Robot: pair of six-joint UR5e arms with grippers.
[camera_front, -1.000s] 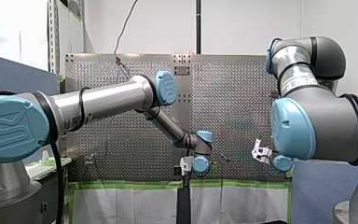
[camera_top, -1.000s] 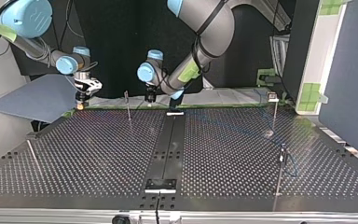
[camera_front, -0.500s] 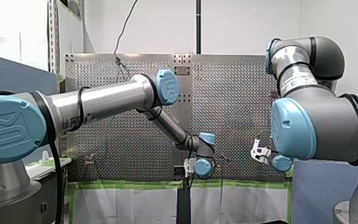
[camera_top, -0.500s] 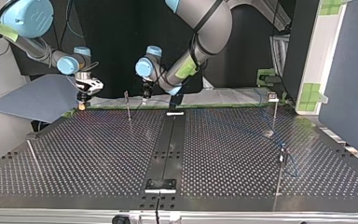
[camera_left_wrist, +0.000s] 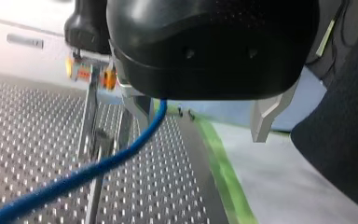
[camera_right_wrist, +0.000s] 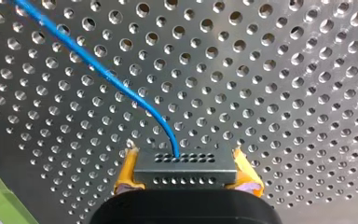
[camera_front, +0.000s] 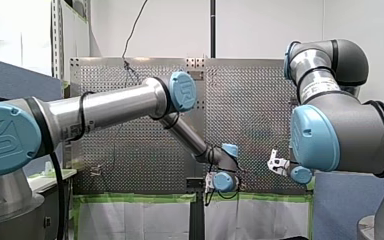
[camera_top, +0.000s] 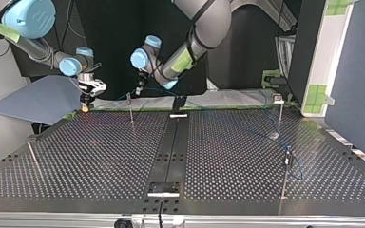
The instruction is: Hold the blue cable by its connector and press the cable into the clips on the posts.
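Blue and thin, judged light and limp: cable (camera_left_wrist: 74, 179), showing in the top view as a faint loop just beside the nearest post (camera_top: 285, 173) at the near right of the perforated table (camera_top: 100, 156). Appears to trail from there over the holes toward a second post (camera_top: 279, 116) further back on the right, topped by a pale clip (camera_top: 278, 99). Cannot tell at this range whether seated in either post's clip. Crosses leftward to the far edge, by a third post (camera_top: 131, 109). Passes there through my left gripper (camera_left_wrist: 201, 135), metal fingers (camera_left_wrist: 140, 109) spread wide, lying against the inner side of one and pinched by neither. Ends at the far left in the connector (camera_right_wrist: 185, 163), a small hard block with rows of holes, held over the table. Sits clamped across its width between the yellow pads (camera_right_wrist: 127, 173) of my right gripper (camera_right_wrist: 186, 184), with the cable leaving its front face in a soft curve.

Likely to sag and slide rather than hold a shape, so poor to grab mid-run. Best taken by the rigid connector, as now, for a grip without slip or crushing. Worth guiding the slack with the open fingers and pressing straight down close to each clip. Risk of bending the thin posts with a sideways tug, and of kinking the wire at the connector's face with a sharp pull
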